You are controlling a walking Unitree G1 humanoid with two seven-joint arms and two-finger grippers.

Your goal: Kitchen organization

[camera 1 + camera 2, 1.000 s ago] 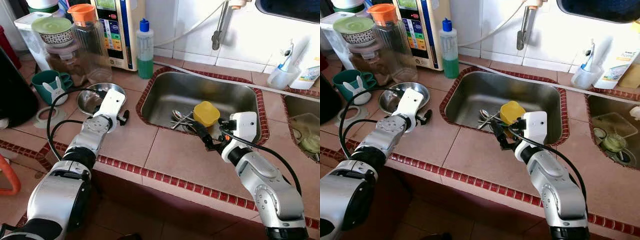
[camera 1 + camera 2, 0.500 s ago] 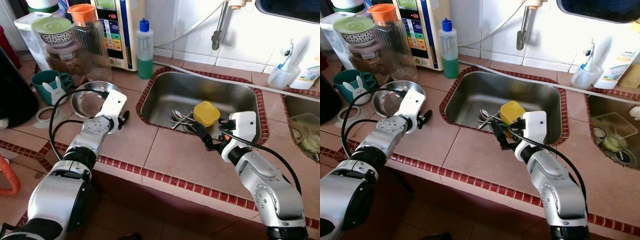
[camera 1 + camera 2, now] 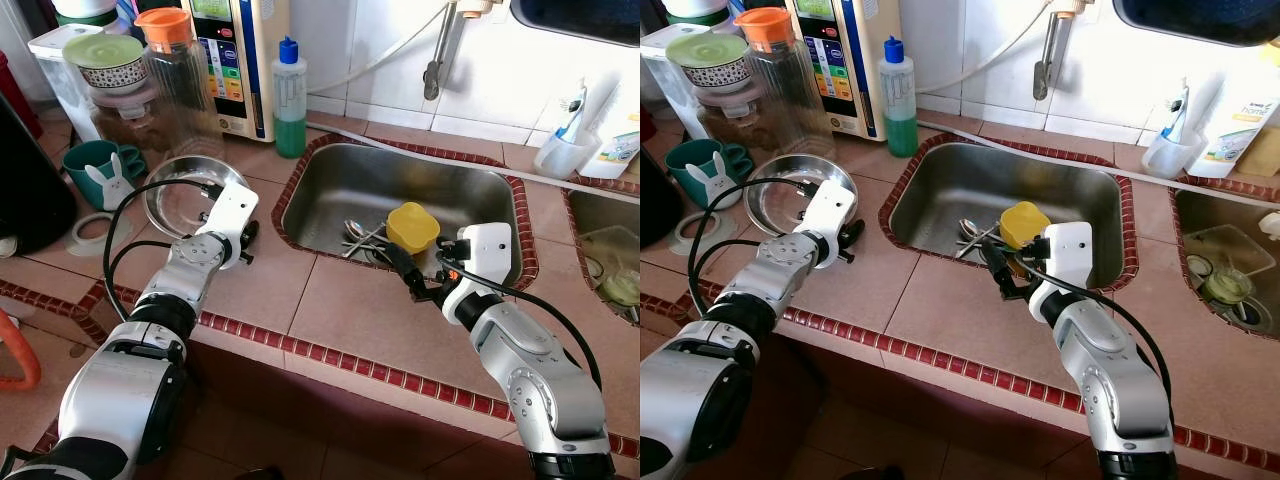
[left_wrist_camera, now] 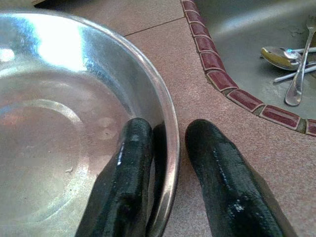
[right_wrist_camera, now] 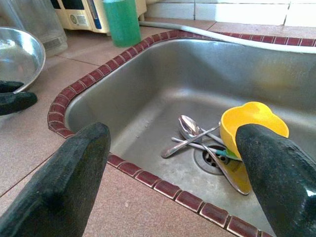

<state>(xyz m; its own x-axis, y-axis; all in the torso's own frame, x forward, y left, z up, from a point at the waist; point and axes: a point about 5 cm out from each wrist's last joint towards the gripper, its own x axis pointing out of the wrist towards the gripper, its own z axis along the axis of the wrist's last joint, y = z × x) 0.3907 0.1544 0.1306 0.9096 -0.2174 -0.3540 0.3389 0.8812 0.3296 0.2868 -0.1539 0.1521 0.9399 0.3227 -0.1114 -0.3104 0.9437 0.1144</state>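
Two grippers: the left over the tiled tabletop [image 3: 330, 310], the right reaching over the sink, one on each side of the sink's near-left corner.
Left gripper [image 4: 168, 163]: its jaws are open around the rim of the steel bowl [image 3: 185, 195], one finger [image 4: 126, 173] inside the bowl and the other outside.
Steel bowl: tilted, its open side turned toward the camera, lifted at the far edge; it sits on the tabletop left of the sink, in front of the clear jug [image 3: 180, 85].
Right gripper [image 3: 405, 272]: at the sink's near edge, jaws wide apart and holding nothing, pointing into the basin.
Sink [image 3: 340, 190]: stainless, edged with dark red tiles.
Yellow cup [image 3: 412, 226]: in the sink near the drain, roughly upright.
Spoons [image 5: 190, 133]: several lie crossed beside the yellow cup, over the drain.
Green soap bottle [image 3: 290, 100]: upright at the sink's far-left corner, blue cap on.
Teal mug [image 3: 95, 165]: on the tabletop left of the bowl, with a white rabbit figure on its front.
Jug lid: orange.
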